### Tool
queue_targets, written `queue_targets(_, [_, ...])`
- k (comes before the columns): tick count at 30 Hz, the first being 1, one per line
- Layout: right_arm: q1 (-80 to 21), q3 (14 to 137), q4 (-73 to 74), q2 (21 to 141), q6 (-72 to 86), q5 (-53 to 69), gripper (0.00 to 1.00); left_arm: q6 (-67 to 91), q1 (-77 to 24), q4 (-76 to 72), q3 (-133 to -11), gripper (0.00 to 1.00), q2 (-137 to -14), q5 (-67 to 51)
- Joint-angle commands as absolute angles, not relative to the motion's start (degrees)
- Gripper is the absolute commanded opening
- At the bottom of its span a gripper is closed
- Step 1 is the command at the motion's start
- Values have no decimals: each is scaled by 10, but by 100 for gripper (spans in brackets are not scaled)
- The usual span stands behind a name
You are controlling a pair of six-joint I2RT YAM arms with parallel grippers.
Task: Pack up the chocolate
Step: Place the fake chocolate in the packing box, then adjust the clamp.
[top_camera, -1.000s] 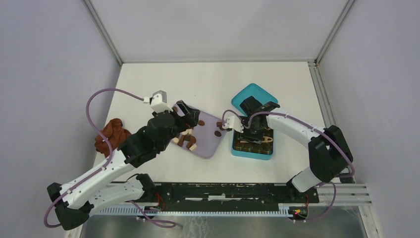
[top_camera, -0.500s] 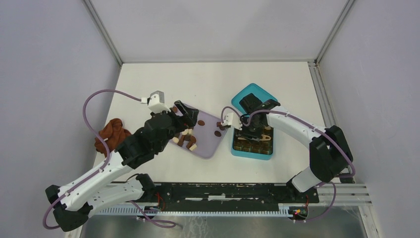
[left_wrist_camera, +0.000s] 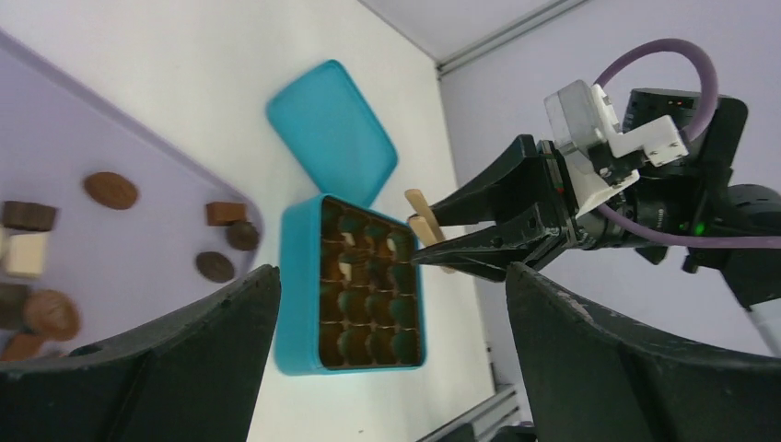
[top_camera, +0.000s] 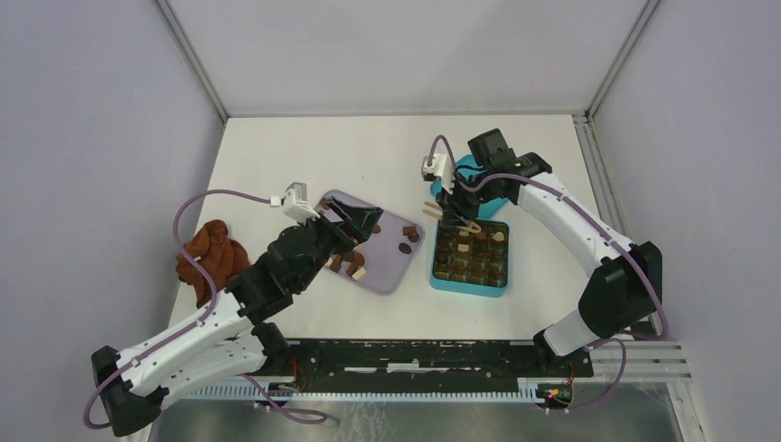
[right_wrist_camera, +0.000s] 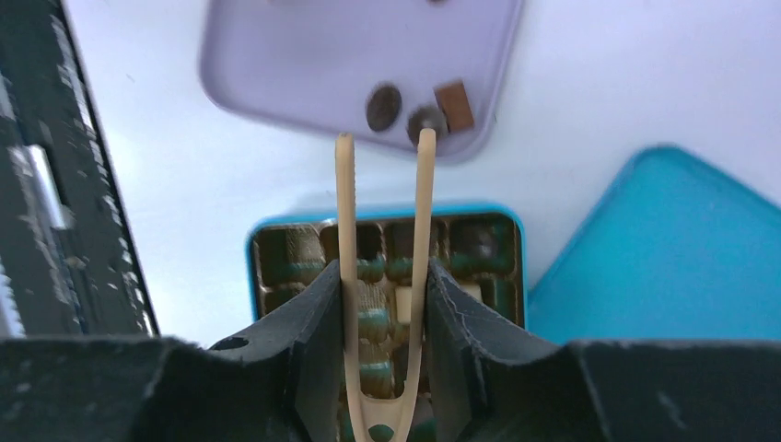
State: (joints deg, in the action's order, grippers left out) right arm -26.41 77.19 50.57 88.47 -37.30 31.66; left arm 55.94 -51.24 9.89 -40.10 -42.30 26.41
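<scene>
Chocolate pieces (top_camera: pixel 405 241), dark, mid brown and cream, lie scattered on the lilac tray (top_camera: pixel 387 267). A few more sit in the cells of the teal box (top_camera: pixel 470 285), among them a cream one (right_wrist_camera: pixel 402 299). My right gripper (top_camera: pixel 453 210) is shut on beige tweezers (right_wrist_camera: pixel 345 203) and hovers over the box's far edge. The tweezers' tips stand apart with nothing between them and point toward the tray's chocolates (right_wrist_camera: pixel 405 106). Over the tray, my left gripper (top_camera: pixel 361 221) hangs wide open and holds nothing. In the left wrist view the left gripper (left_wrist_camera: pixel 391 276) frames the box (left_wrist_camera: pixel 299 276) and the tweezers (left_wrist_camera: pixel 422 221).
The teal lid (left_wrist_camera: pixel 332 129) lies flat just behind the box, partly under my right arm. A rust-brown cloth lump (top_camera: pixel 214 253) sits at the table's left. The black rail (top_camera: pixel 414 354) with both arm bases runs along the near edge.
My right gripper rose out of the box and drew back to its far edge, squeezing the tweezers tighter. My left arm pulled back slightly toward its base, jaws still wide.
</scene>
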Motion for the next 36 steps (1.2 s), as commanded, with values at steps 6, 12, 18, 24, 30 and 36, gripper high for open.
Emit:
queue_targets(6, [-266,809,406,853,-274,536,38,644,-514,-131,-414,96,-517,189])
queue_targets(12, [-266,804,386,848,-256,551,38,655,-520,-96,-474,95,-599,211])
queue_targets(18, [-268,793,369,846,-241,538,37,659,-535,-12,-552,86,-661,269])
queue_targets(24, [-275,796,352,849,-227,521,35,687,-546,49,-598,70,-718,279])
queue_targets(30, [-281,795,340,849,-218,524,35,707,-550,101,-623,53,-747,306])
queue_targets(36, [-284,777,320,841,-204,526,35,716,-550,102,-632,17,-746,310])
